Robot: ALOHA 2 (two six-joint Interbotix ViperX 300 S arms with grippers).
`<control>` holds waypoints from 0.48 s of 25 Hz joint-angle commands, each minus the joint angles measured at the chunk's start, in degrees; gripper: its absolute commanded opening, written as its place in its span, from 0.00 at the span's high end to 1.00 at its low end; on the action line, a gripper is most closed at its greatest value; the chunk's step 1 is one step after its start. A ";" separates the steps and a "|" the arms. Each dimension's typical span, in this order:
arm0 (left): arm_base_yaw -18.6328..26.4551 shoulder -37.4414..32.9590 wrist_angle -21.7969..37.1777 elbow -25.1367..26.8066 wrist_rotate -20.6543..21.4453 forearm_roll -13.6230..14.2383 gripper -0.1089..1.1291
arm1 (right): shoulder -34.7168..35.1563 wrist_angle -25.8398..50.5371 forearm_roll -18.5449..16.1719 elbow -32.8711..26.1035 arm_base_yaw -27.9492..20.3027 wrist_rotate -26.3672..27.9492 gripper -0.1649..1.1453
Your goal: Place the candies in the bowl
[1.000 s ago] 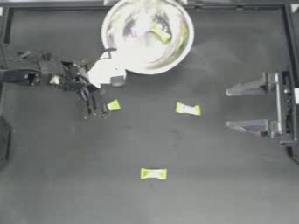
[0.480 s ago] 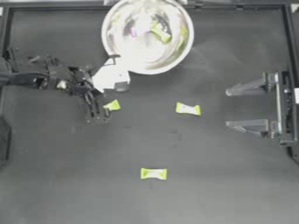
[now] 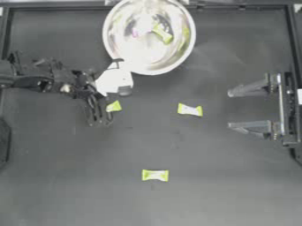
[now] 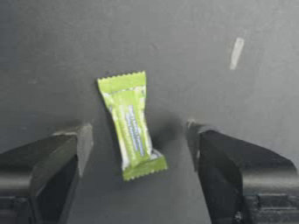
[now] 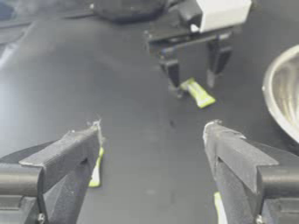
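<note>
The shiny bowl [image 3: 121,53] stands at the back middle with a pink-purple candy [image 3: 137,32] and a yellow-green candy [image 3: 162,34] inside. My left gripper [image 3: 99,118] is open and low over the table just in front of the bowl. A yellow-green candy [image 4: 131,127] lies flat between its jaws, untouched; in the top view this candy [image 3: 113,106] shows beside the fingers. Another yellow-green candy [image 3: 189,110] lies mid-table, and a third [image 3: 155,175] nearer the front. My right gripper [image 3: 233,109] waits open at the right side.
A raised black rim [image 3: 292,53] frames the table. The right wrist view looks across at the left gripper [image 5: 192,83], its candy [image 5: 198,93] and the bowl's edge [image 5: 277,105].
My left gripper has shifted a little toward the table's front, settling around the candy beside the bowl. The candies and the right arm have not moved.
</note>
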 commanded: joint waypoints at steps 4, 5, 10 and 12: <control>-0.18 1.58 2.20 -5.10 -0.18 1.41 0.15 | 0.18 -0.79 0.26 -0.53 0.09 0.00 0.12; -0.26 2.20 3.16 -5.54 -0.18 1.76 0.15 | 0.18 -0.79 0.35 -0.53 0.09 0.00 0.12; -0.18 3.78 6.68 -6.15 -5.63 6.33 0.16 | 0.18 -0.97 0.18 -0.53 0.09 0.00 0.12; -0.44 3.78 6.94 -5.80 -8.79 9.05 0.16 | 0.18 -1.05 0.09 -0.53 0.09 0.00 0.12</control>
